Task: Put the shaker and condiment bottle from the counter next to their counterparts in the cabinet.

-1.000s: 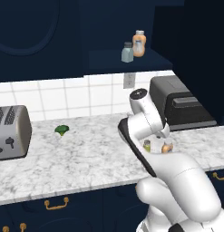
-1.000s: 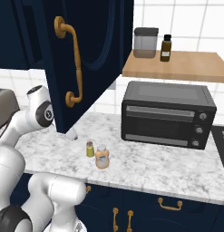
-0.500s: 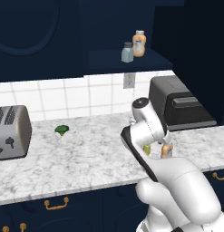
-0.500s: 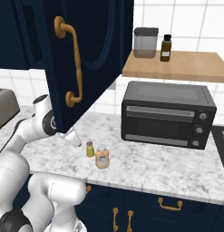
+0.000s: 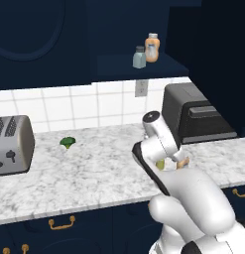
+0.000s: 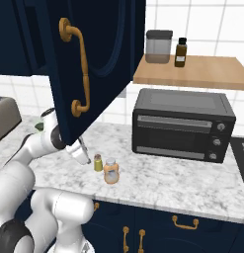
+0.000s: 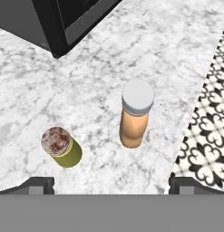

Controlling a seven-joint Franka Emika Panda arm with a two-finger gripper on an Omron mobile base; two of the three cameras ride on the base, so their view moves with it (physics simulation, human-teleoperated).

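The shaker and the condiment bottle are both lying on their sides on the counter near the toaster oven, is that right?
Not quite. The shaker and condiment bottle both stand upright on the counter near the toaster oven, as the right base view shows.

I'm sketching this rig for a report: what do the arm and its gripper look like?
A glossy white arm of rounded, bulbous segments with dark grey bands at the joints and a round grey end cap. No cables are visible. The small white gripper ends in two short, dark, blocky fingers.
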